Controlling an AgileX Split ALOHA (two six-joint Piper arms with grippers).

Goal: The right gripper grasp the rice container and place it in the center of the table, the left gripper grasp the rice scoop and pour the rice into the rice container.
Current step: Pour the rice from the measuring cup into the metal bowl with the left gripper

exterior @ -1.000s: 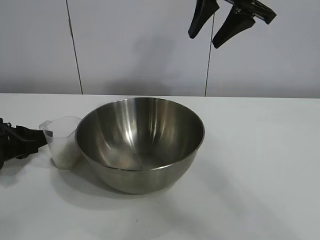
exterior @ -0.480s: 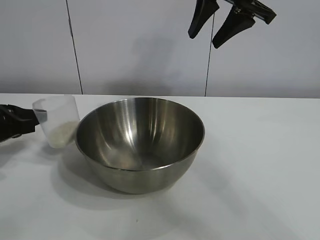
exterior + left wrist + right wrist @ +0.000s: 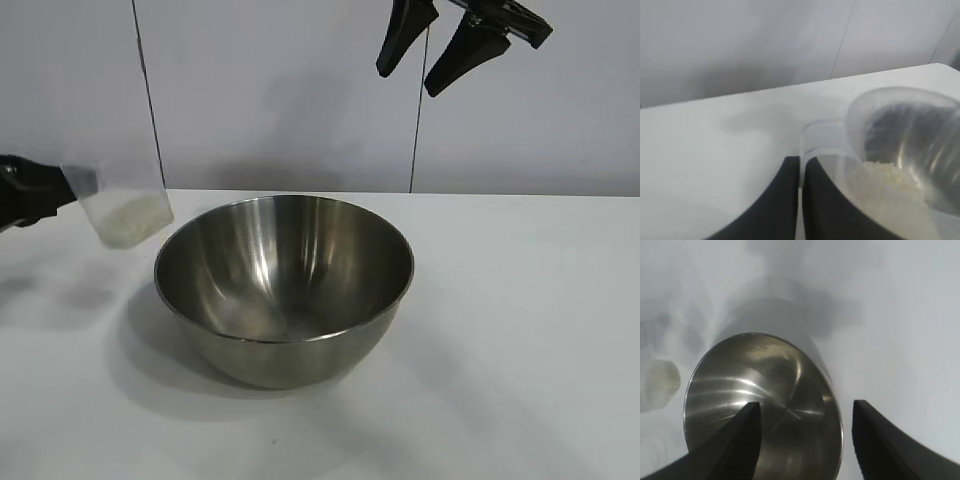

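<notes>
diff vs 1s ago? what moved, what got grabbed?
The left gripper closed on the rice scoop by its handle and lifted it off the table; it now hangs tilted, beside and above the rim of the rice container, the rice still inside. The container shifted very slightly. The right gripper stayed open, high above the bowl.
</notes>
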